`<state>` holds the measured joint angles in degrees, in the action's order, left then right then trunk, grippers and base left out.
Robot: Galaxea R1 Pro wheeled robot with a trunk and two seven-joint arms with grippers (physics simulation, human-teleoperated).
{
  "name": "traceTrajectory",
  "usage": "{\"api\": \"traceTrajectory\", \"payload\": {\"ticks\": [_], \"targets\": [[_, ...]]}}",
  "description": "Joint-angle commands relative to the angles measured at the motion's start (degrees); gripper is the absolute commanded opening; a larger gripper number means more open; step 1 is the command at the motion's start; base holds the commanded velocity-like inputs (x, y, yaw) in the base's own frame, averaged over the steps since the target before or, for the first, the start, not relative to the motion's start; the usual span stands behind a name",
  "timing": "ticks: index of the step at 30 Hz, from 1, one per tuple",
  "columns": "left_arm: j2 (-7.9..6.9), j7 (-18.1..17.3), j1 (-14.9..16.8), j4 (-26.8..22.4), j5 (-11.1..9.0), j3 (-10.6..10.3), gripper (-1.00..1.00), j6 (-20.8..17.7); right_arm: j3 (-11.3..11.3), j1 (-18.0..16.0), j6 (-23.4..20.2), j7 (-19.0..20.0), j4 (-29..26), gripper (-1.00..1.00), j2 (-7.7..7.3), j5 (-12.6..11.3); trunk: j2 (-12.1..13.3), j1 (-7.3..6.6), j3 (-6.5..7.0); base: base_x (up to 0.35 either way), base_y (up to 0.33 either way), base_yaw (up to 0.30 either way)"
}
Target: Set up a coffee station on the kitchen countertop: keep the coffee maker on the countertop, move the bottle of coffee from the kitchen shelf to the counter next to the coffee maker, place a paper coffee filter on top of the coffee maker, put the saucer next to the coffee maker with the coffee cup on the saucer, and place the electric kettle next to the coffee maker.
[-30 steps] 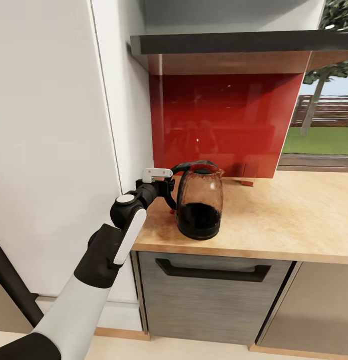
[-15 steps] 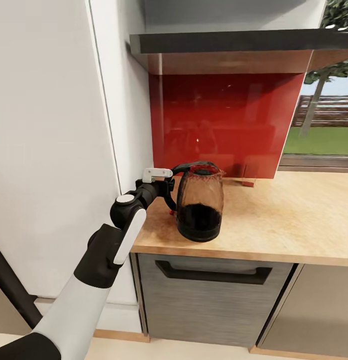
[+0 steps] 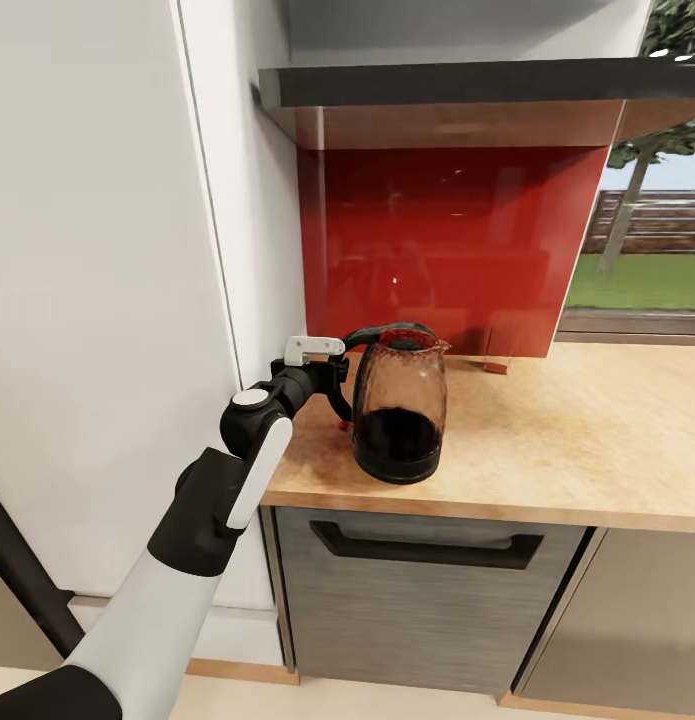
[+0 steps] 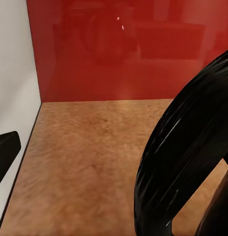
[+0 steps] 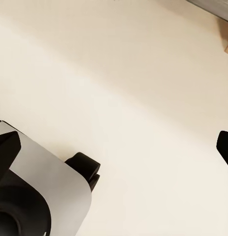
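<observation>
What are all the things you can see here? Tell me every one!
electric kettle: one, smoky clear glass with black base, lid and handle, upright near the left end of the worktop.
kitchen countertop: one, light tan wood grain.
red wall panel: one, glossy, behind the kettle.
drawer: one, grey with a black handle, under the worktop.
white wall panel: one, left of the worktop.
window: one, far right, showing grass, a tree and a fence.
floor: cream.
left gripper: one, black, at the kettle's handle.
right gripper: black fingertips spread over the floor.
</observation>
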<state>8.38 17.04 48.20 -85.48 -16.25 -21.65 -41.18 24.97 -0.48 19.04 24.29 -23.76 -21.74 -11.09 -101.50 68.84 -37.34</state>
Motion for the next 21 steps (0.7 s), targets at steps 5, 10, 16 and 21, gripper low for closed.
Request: {"api": "traceTrajectory", "payload": {"ticks": [5, 10, 16, 21], "targets": [[-0.01, 0.54, 0.05, -0.04, -0.62, -0.06, 1.00, -0.18, 0.35, -0.05, 0.12, 0.15, 0.03, 1.00, -0.06, -0.60, -0.03, 0.00, -0.06, 0.000, 0.000, 0.000], [-0.01, 0.55, 0.05, -0.05, -0.61, -0.06, -1.00, -0.14, 0.35, -0.05, 0.12, 0.15, 0.03, 1.00, -0.06, -0.60, -0.03, 0.00, -0.06, 0.000, 0.000, 0.000], [-0.02, 0.54, 0.05, -0.06, -0.61, -0.06, -1.00, -0.18, 0.35, -0.05, 0.12, 0.15, 0.03, 1.00, -0.06, -0.60, -0.03, 0.00, -0.06, 0.000, 0.000, 0.000], [-0.01, 0.54, 0.05, -0.11, -0.63, -0.06, -1.00, -0.15, 0.35, -0.05, 0.12, 0.15, 0.03, 1.00, -0.06, -0.60, -0.03, 0.00, -0.06, 0.000, 0.000, 0.000]]}}
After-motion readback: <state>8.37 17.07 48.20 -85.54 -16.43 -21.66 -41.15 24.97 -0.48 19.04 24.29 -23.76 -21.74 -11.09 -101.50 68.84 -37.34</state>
